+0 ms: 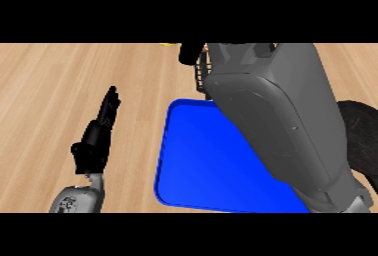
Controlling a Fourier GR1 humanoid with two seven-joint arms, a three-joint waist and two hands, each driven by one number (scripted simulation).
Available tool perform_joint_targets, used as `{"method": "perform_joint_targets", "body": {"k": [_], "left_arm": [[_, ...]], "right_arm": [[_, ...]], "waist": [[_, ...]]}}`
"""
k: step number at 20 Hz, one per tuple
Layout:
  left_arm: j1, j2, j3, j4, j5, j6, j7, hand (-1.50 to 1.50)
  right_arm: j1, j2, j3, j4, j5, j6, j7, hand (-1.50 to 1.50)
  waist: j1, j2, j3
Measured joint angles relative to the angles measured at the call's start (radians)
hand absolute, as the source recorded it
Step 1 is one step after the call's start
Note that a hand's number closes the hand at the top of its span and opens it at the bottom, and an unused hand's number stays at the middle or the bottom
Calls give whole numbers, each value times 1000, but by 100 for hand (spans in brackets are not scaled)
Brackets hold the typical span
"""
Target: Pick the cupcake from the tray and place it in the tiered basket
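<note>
Cupcake hidden from sight: the right hand [190, 51] shows only as a dark sliver at the top edge, beyond its grey forearm [277, 115], and whether its fingers are closed on anything cannot be told. Dark basket wire [200, 75] shows just below that hand. Under the forearm lies the blue tray [203, 165]. Left hand [100, 127], fingers straight, holds nothing, resting left of the tray over the wooden counter [52, 85].

surface: light wooden counter [59, 80], grain running front to back | extent: fills the view all around the blue tray [199, 165], widest on its left | light: even, no hard shadows on the wood
</note>
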Motion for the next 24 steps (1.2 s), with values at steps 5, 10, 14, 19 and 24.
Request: {"method": "perform_joint_targets", "body": {"k": [5, 10, 14, 19, 24], "left_arm": [[1, -10, -12, -11, -9, 7, 10, 0], [-20, -1, 6, -3, 2, -2, 14, 0], [-26, -5, 7, 10, 3, -4, 8, 0], [-34, 2, 15, -2, 10, -15, 23, 0], [-21, -5, 4, -8, -3, -6, 20, 0]], "right_arm": [[-49, -11, -52, 134, 59, -43, -34, 150], [-53, -54, -68, 242, 117, -89, -92, 150], [-76, -101, -84, 361, 149, -139, -158, 150], [-79, -133, -104, 480, 173, -209, -215, 150], [-53, -123, -217, 523, 119, -344, -186, -150]], "waist": [[6, 3, 0], [5, 5, 0], [8, 7, 0], [11, 7, 0], [12, 8, 1]]}}
